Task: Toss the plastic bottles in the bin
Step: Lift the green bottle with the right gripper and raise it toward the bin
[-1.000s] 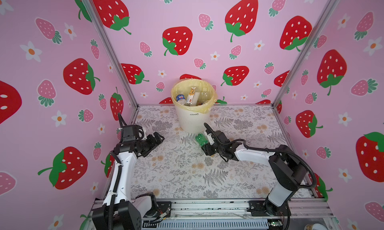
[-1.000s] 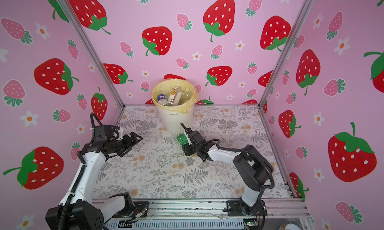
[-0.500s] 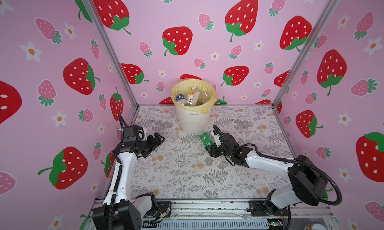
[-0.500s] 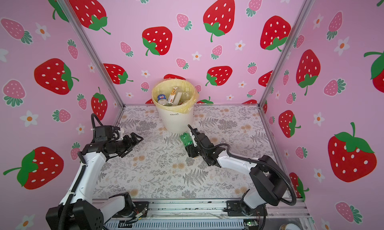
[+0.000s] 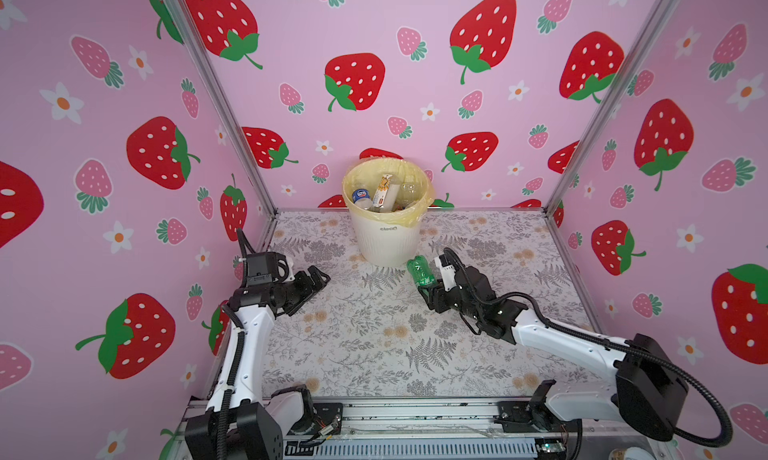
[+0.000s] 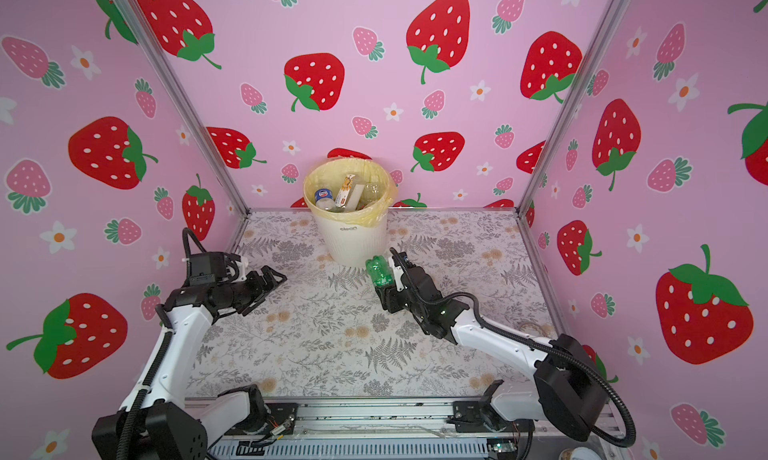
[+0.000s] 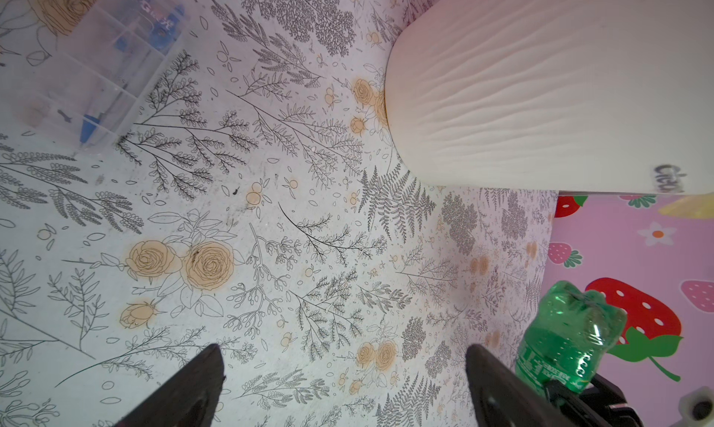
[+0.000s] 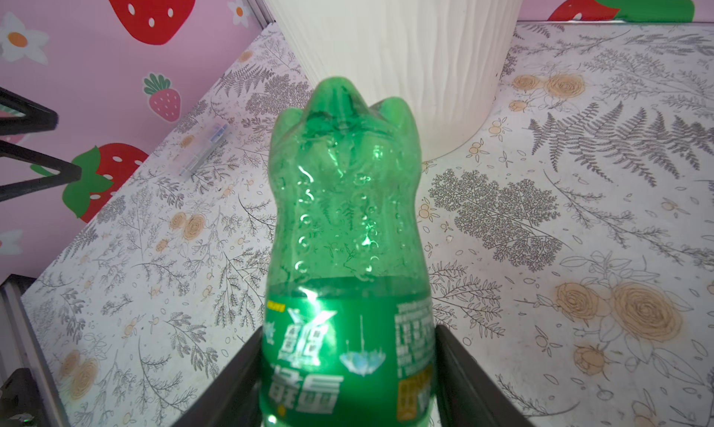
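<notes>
floral bench [image 5: 374,345]; white ribbed bin [image 5: 386,241] at back centre, bottles [image 5: 382,194] piled inside; left claw [image 5: 319,286] spread wide, holding nothing; right claw [image 5: 430,289] clamped on green bottle [image 5: 420,270], base towards the bin, just beside its foot; clear plastic case lying on bench

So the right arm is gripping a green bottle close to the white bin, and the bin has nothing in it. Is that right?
Not quite: the bin is not empty. Both top views show several bottles lying inside its yellow liner. The rest holds: the right gripper is shut on the green bottle close to the bin.
</notes>
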Controlling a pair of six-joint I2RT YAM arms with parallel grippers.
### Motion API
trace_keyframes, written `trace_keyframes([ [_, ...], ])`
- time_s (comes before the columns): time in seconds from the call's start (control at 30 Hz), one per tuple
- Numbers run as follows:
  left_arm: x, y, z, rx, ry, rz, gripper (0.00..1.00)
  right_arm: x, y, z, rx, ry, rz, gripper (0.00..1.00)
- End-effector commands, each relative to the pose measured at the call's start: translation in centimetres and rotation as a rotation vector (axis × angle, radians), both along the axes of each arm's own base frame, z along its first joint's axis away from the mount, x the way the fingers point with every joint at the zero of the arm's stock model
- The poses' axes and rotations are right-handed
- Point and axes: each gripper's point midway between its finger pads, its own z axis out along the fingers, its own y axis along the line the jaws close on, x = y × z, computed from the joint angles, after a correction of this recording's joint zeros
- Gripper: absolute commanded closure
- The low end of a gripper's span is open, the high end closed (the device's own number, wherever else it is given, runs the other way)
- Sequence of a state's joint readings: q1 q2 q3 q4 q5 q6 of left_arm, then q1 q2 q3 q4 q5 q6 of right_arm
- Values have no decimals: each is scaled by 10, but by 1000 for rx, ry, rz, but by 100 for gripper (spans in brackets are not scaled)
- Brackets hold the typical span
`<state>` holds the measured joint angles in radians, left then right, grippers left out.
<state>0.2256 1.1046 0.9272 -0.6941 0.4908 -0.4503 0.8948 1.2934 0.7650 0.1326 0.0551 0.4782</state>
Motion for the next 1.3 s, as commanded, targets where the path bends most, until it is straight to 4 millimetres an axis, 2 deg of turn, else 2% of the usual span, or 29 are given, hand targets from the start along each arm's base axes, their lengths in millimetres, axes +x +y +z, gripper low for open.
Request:
trace_keyframes([
  [0.0,0,-1,5,-13,-22,-1,1,-1,-6,9,23,-9,-30,36],
  [0.5,1,-3,4,-25,-18,-8,1,0,-24,84,128,-124,-91,36],
  [0.8,2,-4,5,-30,-21,-9,1,-9,-41,114,220,-266,-96,36],
  [1.0,2,-5,5,-37,-20,-12,1,5,-32,143,198,-324,-113,36],
  [1.27,1,-4,5,-32,-25,-11,1,25,-9,180,197,-381,-106,36],
])
